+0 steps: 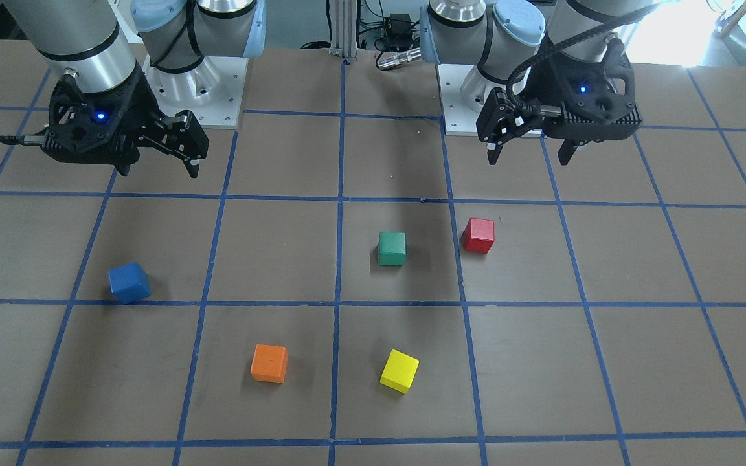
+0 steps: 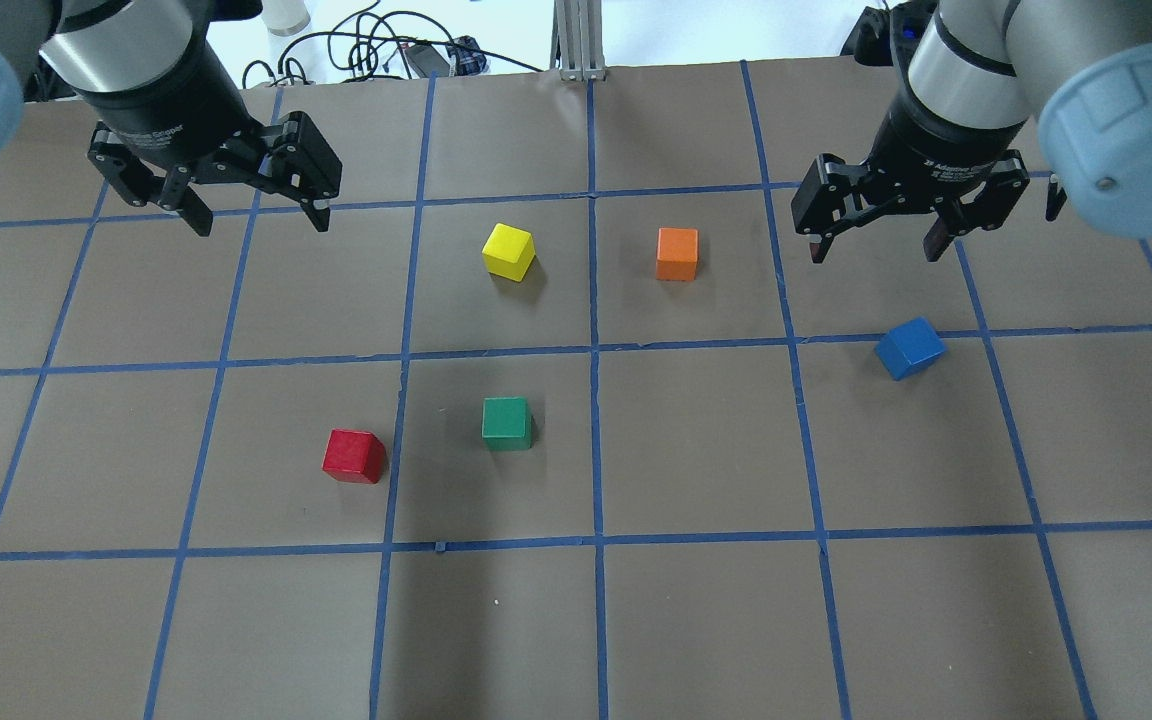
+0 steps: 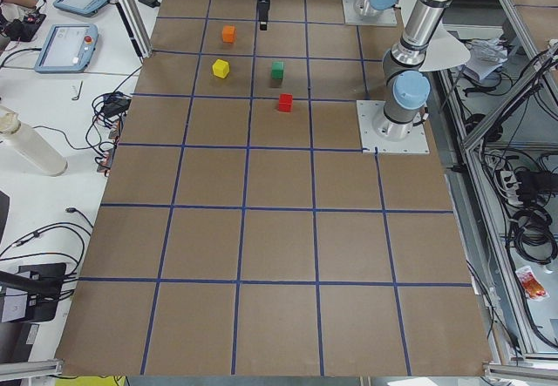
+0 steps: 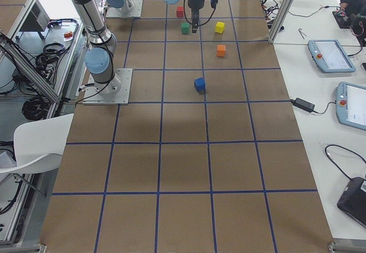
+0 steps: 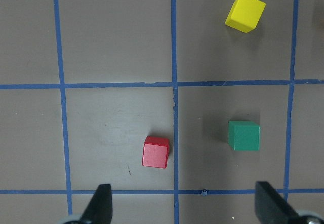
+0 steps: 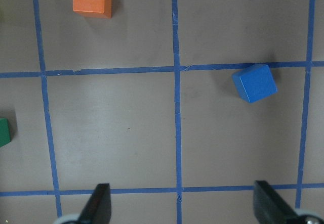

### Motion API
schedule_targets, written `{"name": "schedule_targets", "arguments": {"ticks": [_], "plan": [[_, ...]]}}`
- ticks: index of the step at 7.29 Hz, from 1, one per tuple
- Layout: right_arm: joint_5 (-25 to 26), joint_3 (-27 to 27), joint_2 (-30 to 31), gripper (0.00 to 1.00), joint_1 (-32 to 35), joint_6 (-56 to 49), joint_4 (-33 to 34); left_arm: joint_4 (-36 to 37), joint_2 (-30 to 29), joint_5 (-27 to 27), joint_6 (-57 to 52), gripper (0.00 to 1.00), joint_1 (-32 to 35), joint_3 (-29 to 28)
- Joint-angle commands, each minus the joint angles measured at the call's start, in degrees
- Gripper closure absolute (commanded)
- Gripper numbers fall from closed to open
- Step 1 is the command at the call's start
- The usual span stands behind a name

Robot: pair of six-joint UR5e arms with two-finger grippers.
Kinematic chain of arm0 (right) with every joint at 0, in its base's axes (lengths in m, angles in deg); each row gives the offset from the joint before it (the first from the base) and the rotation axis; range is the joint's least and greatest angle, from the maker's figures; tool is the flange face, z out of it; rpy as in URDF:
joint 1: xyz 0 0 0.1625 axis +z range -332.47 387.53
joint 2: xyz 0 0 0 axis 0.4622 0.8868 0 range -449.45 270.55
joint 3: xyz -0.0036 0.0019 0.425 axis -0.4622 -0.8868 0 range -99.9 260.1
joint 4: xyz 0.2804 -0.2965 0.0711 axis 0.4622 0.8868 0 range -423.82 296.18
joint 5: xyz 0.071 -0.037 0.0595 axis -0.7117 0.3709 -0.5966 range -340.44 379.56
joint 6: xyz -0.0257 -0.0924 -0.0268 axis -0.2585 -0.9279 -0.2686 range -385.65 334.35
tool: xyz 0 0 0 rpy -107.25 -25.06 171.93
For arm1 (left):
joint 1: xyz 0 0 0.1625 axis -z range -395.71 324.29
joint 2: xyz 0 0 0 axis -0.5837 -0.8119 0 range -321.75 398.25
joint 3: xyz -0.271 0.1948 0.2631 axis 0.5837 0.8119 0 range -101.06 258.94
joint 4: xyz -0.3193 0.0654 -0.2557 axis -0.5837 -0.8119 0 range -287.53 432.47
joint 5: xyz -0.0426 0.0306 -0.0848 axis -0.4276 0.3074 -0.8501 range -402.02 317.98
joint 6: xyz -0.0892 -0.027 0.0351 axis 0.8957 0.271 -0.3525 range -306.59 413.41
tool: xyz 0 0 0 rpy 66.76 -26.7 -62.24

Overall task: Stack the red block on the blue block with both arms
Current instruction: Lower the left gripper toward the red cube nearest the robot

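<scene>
Red block point(image 2: 354, 456), blue block point(image 2: 909, 347), apart on worktop point(image 2: 696, 620).
Left jaws spread, red ahead; right jaws spread, blue ahead.

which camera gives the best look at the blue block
The right wrist-mounted view: the blue block is largest there, seen from above and unobstructed. The overhead and front-facing views show it smaller; exterior right shows it tiny. Neither the left wrist view nor exterior left shows it.
</scene>
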Motion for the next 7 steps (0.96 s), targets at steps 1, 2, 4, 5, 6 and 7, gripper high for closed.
{"name": "schedule_targets", "arguments": {"ticks": [1, 2, 4, 5, 6, 7], "plan": [[0.0, 0.0, 0.0, 0.00, 0.0, 0.1, -0.1, -0.1, -0.1, -0.5, 0.0, 0.00, 0.1, 0.0], [0.0, 0.0, -0.1, 0.00, -0.1, 0.1, 0.0, -0.6, 0.4, -0.4, 0.0, 0.00, 0.3, 1.5], [0.1, 0.0, 0.0, 0.00, -0.1, 0.1, -0.1, -3.2, -0.2, -0.4, -1.5, 0.00, -0.7, 6.3], [0.1, 0.0, 0.0, 0.00, -0.1, 0.1, 0.0, -2.7, -2.2, -0.2, -1.7, 0.00, -1.7, 8.5], [0.1, 0.0, 0.0, 0.00, -0.1, 0.1, -0.1, 3.6, -3.7, 0.0, -2.8, 0.00, -1.8, 12.6], [0.1, -0.1, -0.1, 0.00, -0.1, 0.1, 0.1, 9.4, -5.2, 0.1, -6.3, 0.00, -3.2, 17.6]]}}
